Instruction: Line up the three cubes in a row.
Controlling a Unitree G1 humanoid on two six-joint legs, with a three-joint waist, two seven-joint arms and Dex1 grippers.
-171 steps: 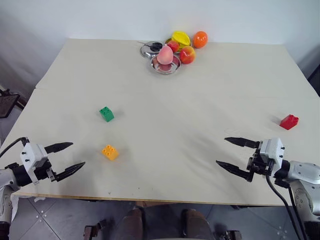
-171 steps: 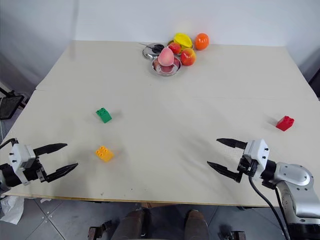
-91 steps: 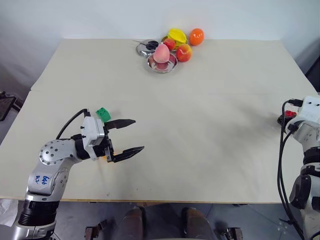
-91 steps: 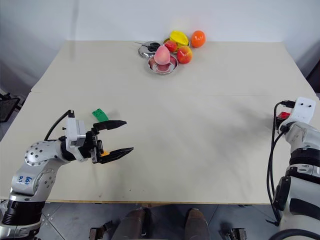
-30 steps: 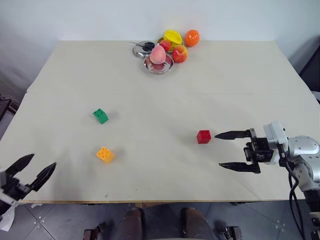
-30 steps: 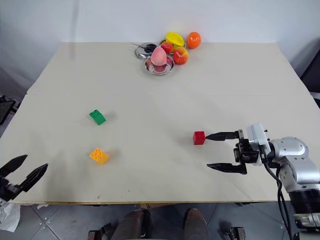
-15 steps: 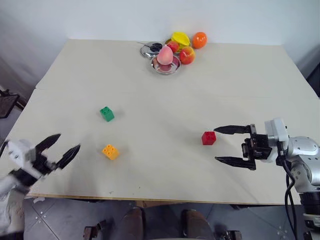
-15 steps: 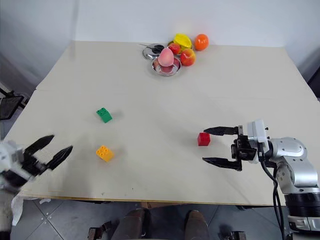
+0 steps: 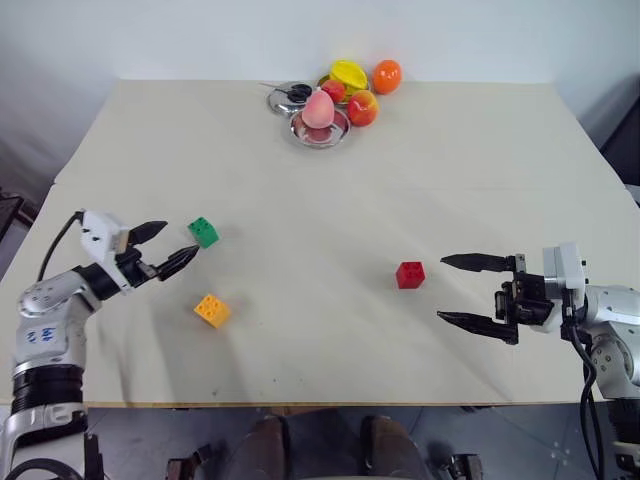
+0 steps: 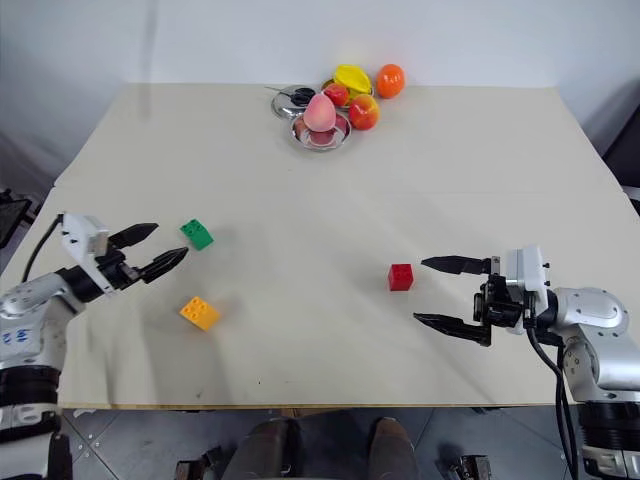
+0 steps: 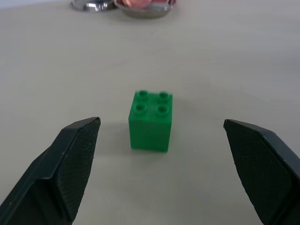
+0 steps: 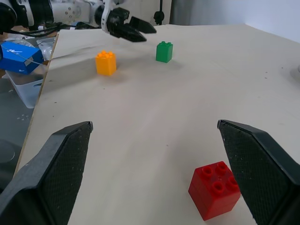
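Spread wide and holding nothing, the left claw [image 9: 168,248] hovers low over the counter [image 9: 300,190] with its tips aimed at the green cube [image 9: 203,232], which sits just past them and square between the fingers in the left wrist view. Nearer the front edge, a little toward the robot from the green one, lies the orange-yellow cube [image 9: 211,310] — apart from the claw and untouched. Further right, near the middle of the counter, the red cube [image 9: 409,274] rests alone, and the right claw [image 9: 476,293] stands just beside it, likewise spread and empty. The step in hand looks like the approach to the green cube; the next move probably calls for easing forward until the fingers bracket it, then closing squarely on its flat sides. Room is generous — bare counter lies between the left pair and the red cube, enough for a row. Toy fruits and metal dishes [image 9: 320,128] crowd only the far edge, well apart. One caution: the orange-yellow cube lies not far from the front edge.
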